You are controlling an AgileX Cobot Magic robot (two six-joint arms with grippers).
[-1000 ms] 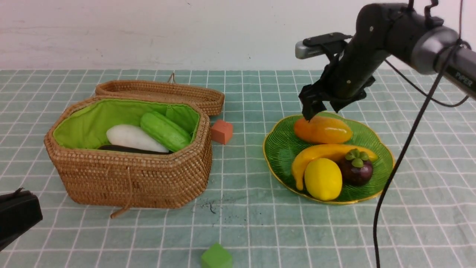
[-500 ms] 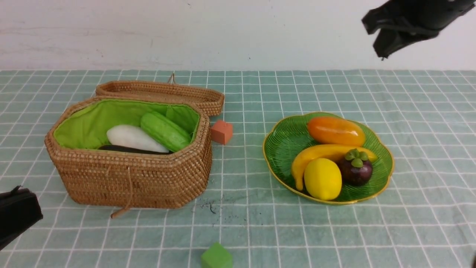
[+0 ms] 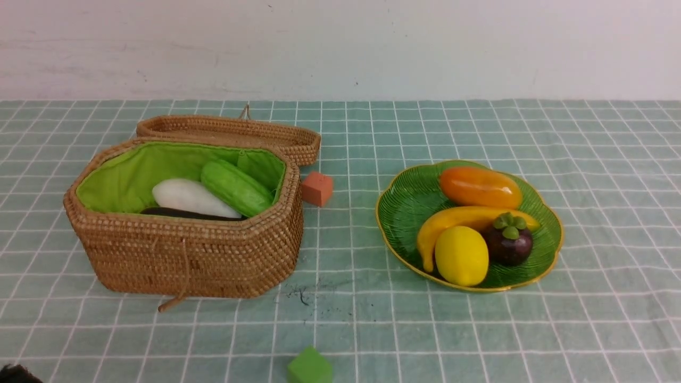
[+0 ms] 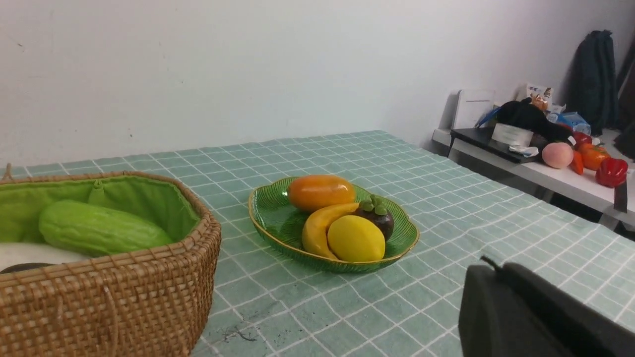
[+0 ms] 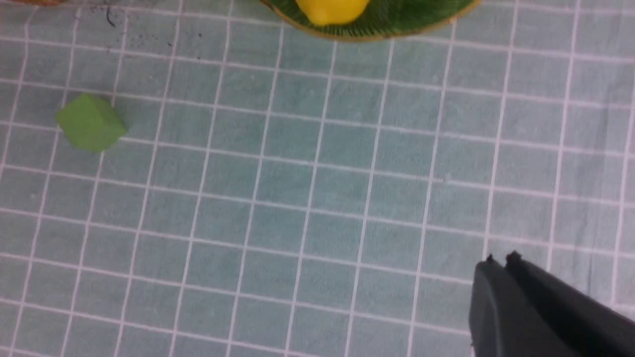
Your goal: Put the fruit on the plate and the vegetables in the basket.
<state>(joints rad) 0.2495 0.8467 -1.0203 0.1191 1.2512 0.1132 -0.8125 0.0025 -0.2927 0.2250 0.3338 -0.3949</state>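
Mango (image 3: 480, 187) drop is done: a second ago the right claw was over the far side of the plate (image 3: 404, 213) with the mango under its tips; now that arm is gone from the front view and the mango has settled further right on the plate. Right claw (image 5: 501, 260) shows in its own wrist view, tips pressed together, holding nothing, above bare cloth on the near side of the plate. Left claw (image 4: 488, 263) is also closed and empty, held well above the counter at the near left. Plate now carries mango, banana (image 3: 452, 221), lemon (image 3: 462, 255) and mangosteen (image 3: 509, 239). Basket (image 3: 186, 255) at left holds radish (image 3: 191, 197), gourd (image 3: 235, 187) and a dark sliver of eggplant (image 3: 186, 214); potato not visible, maybe buried. Orange-red cube (image 3: 317, 188) and green cube (image 3: 309, 367) remain on the counter. Sorting looks finished, potato unconfirmed.
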